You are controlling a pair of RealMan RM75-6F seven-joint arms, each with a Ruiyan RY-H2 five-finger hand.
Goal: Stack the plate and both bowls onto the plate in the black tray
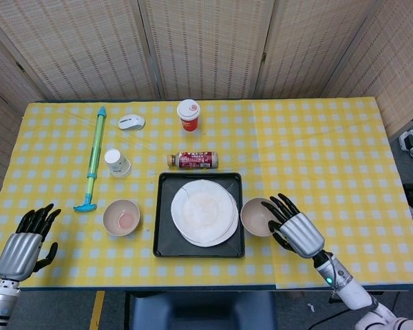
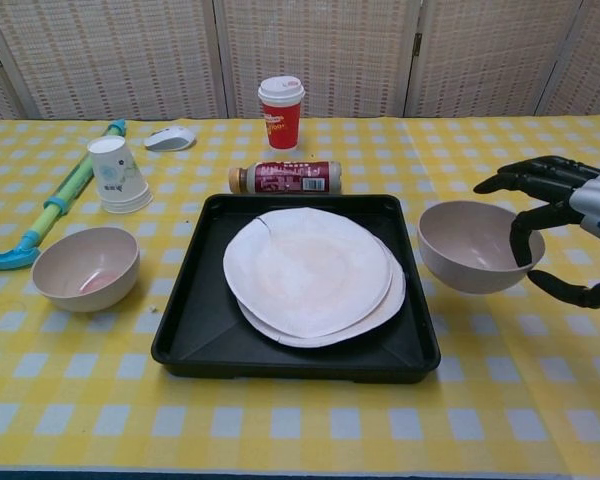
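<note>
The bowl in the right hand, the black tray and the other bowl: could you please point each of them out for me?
bowl in the right hand (image 2: pixel 470 240), chest view, inner wall.
black tray (image 2: pixel 190 325), chest view, bare left floor.
other bowl (image 1: pixel 121 217), head view, inside bottom.

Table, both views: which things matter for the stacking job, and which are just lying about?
Job:
- right hand, holding a bowl
- second bowl
- two plates, already stacked
- black tray

Lying about:
- red cup
- bottle
- paper cup
- mouse
- pump
</note>
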